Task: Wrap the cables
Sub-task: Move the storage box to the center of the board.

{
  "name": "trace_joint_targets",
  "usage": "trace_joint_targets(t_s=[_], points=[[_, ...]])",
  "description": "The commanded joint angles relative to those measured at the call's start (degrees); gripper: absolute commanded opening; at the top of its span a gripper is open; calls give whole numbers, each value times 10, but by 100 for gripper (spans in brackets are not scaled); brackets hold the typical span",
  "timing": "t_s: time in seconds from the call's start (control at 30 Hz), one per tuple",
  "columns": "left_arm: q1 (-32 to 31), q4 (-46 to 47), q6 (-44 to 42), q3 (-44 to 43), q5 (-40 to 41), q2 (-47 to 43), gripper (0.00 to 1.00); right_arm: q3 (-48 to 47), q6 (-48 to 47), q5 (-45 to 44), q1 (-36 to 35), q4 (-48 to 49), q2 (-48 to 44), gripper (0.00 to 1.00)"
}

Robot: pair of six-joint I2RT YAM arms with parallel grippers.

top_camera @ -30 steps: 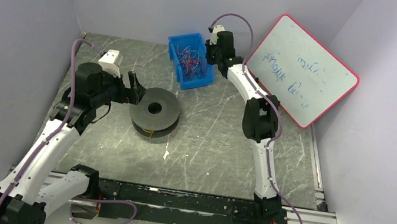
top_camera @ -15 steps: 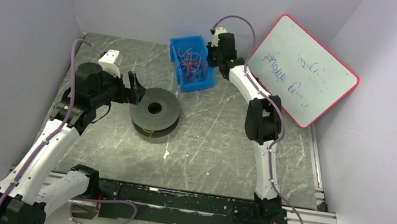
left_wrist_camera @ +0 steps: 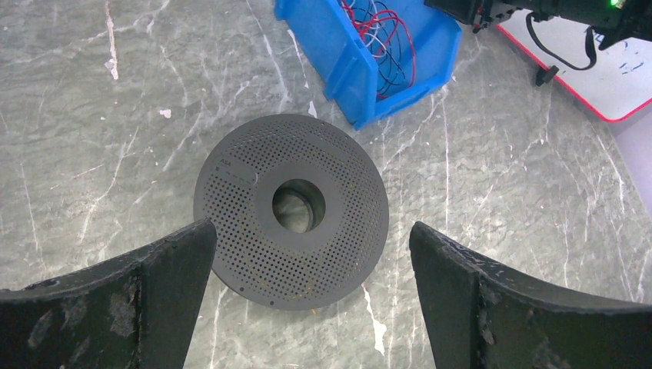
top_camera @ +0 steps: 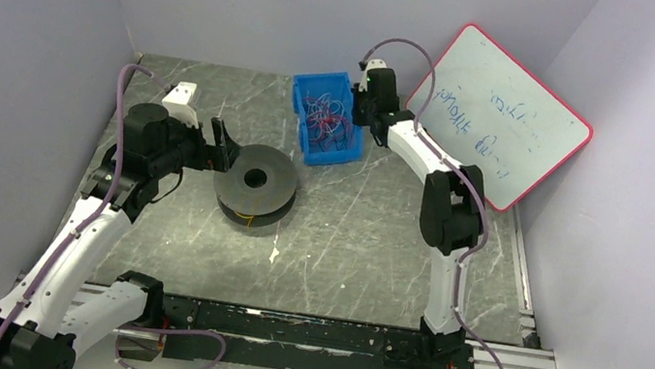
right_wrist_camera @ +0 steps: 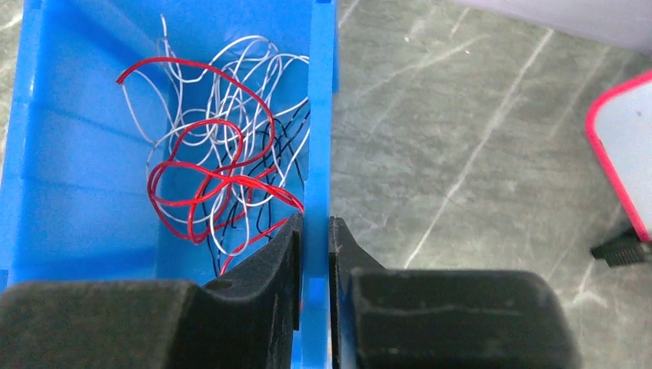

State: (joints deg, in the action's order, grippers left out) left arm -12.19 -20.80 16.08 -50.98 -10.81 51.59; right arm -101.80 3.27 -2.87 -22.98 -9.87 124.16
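The cables [right_wrist_camera: 207, 184], thin red, white and dark strands, lie tangled in a blue bin [right_wrist_camera: 77, 192]. My right gripper [right_wrist_camera: 315, 223] is shut on the bin's right wall, one finger inside and one outside. In the top view the bin [top_camera: 333, 156] stands at the back of the table with the cables [top_camera: 324, 114] in it and the right gripper [top_camera: 361, 111] at its right rim. A black perforated spool [left_wrist_camera: 254, 192] lies flat just ahead of my left gripper [left_wrist_camera: 311, 229], which is wide open and holds nothing. The spool [top_camera: 254, 188] sits right of the left gripper [top_camera: 224, 145].
A red-rimmed whiteboard [top_camera: 500, 117] leans against the right wall, close behind the right arm. In the left wrist view the bin [left_wrist_camera: 338, 54] stands beyond the spool. Grey walls enclose the marbled table on three sides.
The right gripper has moved toward the front of the table and a little to the right, taking the blue bin with it. The left arm and the spool have stayed still.
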Motion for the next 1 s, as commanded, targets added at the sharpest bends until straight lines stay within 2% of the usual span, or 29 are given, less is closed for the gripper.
trace_joint_targets(t_s=[0.0,0.37,0.6,0.83,0.87,0.97], points=[[5,14,-1,-10,-17,-8,100,47,34,-54,1,51,-69,0],[5,15,0,-11,-16,-12,100,200,110,-129,1,89,-185,0],[5,15,1,-10,-18,-12,99,284,167,-152,1,116,-219,0],[5,15,1,-10,-19,-12,100,326,193,-142,1,135,-233,0],[5,15,2,-10,-19,-11,100,329,192,-137,1,139,-235,6],[5,14,1,-10,-18,-12,100,328,190,-132,1,140,-239,34]])
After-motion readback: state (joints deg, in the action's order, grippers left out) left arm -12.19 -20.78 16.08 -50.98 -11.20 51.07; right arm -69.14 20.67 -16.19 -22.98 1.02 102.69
